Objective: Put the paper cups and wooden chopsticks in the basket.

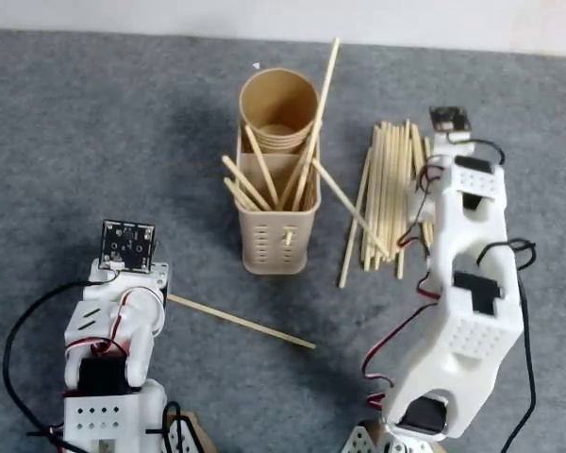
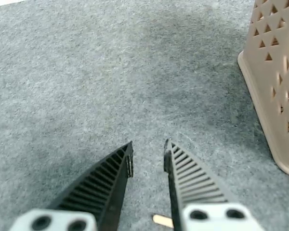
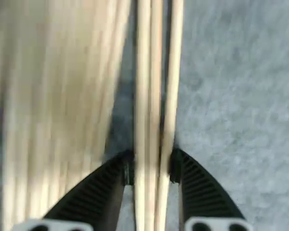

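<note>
A beige perforated basket stands mid-table, with stacked paper cups in its far compartment and several wooden chopsticks leaning in it. More chopsticks lie in a pile to its right. My right gripper is down on that pile's edge, part open, with about three chopsticks between its fingers. One loose chopstick lies on the carpet in front of the basket. My left gripper hovers open over bare carpet beside the basket wall, with the end of a chopstick just beneath it.
Grey carpet covers the table. The right arm stretches over the area right of the basket, and the left arm sits at the near left. One long chopstick sticks up high out of the basket.
</note>
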